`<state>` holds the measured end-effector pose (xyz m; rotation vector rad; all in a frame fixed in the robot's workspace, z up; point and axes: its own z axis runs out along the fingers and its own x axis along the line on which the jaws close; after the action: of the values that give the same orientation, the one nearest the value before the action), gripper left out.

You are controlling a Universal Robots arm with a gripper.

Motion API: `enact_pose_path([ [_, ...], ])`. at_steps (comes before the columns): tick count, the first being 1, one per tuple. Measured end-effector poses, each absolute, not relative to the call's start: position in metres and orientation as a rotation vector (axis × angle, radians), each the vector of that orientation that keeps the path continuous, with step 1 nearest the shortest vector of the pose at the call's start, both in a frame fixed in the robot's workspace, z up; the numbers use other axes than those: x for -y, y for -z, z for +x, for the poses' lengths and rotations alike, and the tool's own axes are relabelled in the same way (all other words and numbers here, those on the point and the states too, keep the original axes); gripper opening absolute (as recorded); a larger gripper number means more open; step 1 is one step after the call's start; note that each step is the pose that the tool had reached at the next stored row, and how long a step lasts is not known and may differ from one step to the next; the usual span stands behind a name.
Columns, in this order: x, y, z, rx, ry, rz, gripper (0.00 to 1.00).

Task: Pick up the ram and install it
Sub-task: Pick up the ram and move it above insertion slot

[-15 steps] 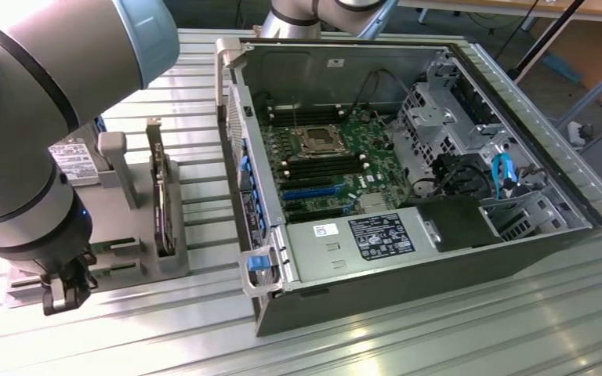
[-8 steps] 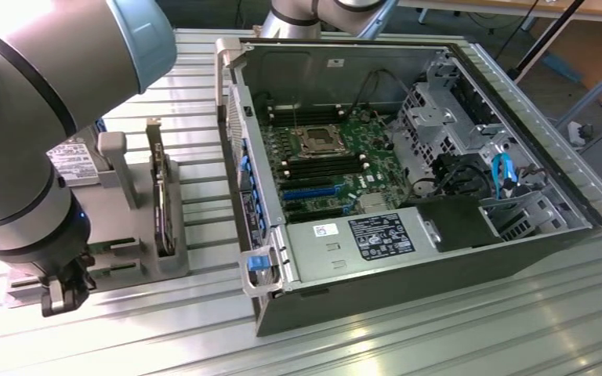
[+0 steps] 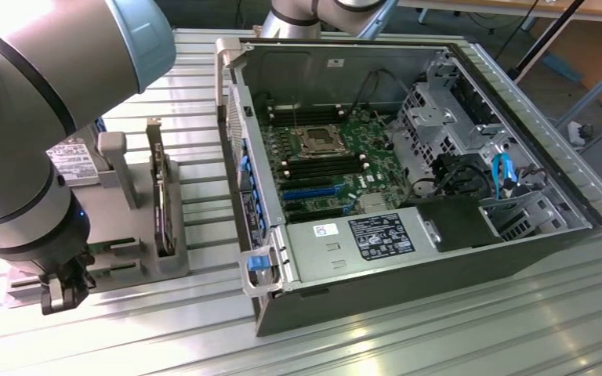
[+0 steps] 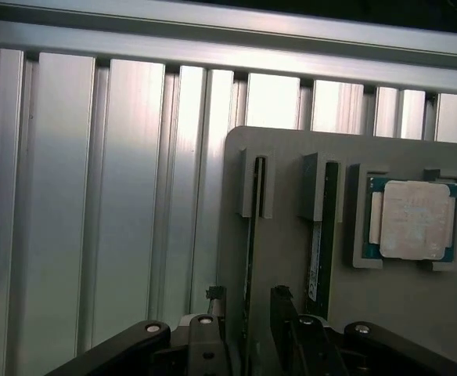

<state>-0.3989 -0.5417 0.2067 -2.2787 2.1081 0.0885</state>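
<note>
Broad slatted metal worktop [image 3: 406, 345], carrying an open computer case [image 3: 322, 66] toward three o'clock in the exterior view. Inside it, dark memory slots [image 3: 328, 166] beside the processor socket, seemingly all empty, though hard to be certain from this angle. Installing therefore judged as not yet done.

Toward nine o'clock, the big grey arm [image 3: 19, 157], bent down over a grey holder [image 4: 287, 157] lying at about eight o'clock on the worktop.

In the holder, standing on edge in two parallel grooves, the ram [image 4: 250, 235] and a second stick [image 4: 316, 243] of the same kind, just beside each other. Near them, a square silver processor [image 4: 416, 219] in its own pocket.

Pincer [image 4: 247, 298] spread, low over the holder, one finger on each side of the ram with a small gap showing on both sides. Nothing pinched. Ram not lifted, resting in its groove.

Judged progress: early. Pincer placed for the grasp, no more. The pick-up itself and the whole installing left undone.
</note>
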Motion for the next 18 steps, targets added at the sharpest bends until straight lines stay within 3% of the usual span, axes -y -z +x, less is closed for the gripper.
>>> enact_pose_path([
  [6, 0.5417, -0.2067, -0.3989, -2.108, -0.088, -2.279, 0.36],
  [9, 0.5417, -0.2067, -0.3989, -2.108, -0.088, -2.279, 0.13],
  [18, 0.5417, -0.2067, -0.3989, -2.108, -0.088, -2.279, 0.13],
])
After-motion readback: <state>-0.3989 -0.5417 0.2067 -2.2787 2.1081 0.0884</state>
